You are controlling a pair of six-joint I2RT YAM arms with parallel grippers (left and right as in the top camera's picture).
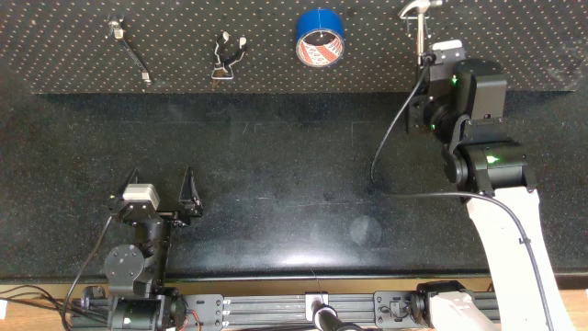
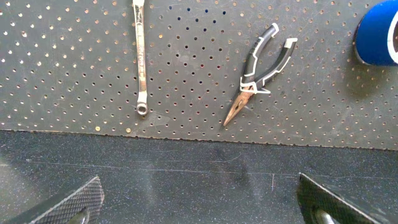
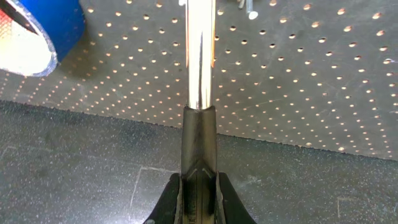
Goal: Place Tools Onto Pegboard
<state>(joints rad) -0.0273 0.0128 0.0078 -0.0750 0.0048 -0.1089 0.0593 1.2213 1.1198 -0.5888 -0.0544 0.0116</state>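
Holding the hammer (image 3: 200, 68) by its black grip end: right gripper (image 3: 199, 198) clamped on it, jaws pressed to either side of the handle. The chrome shaft runs up from the claw across the pegboard (image 3: 311, 81). In the top view the head sits at the board's far edge, to the right of the blue tape roll (image 1: 320, 39). Cannot tell whether the head is yet caught on a hook.

Farther left on the board hang the pliers (image 2: 261, 68) and the wrench (image 2: 142, 56). Left gripper (image 1: 161, 188) is high over the dark table (image 1: 294, 202), well apart from the board, fingers spread wide with nothing between them.

Step in hand, by my reading: hanging the hammer, likely the last tool. Next move calls for seating the head over its hook, checking that it bears the weight, then loosening the clamp and backing off without dragging the shaft.
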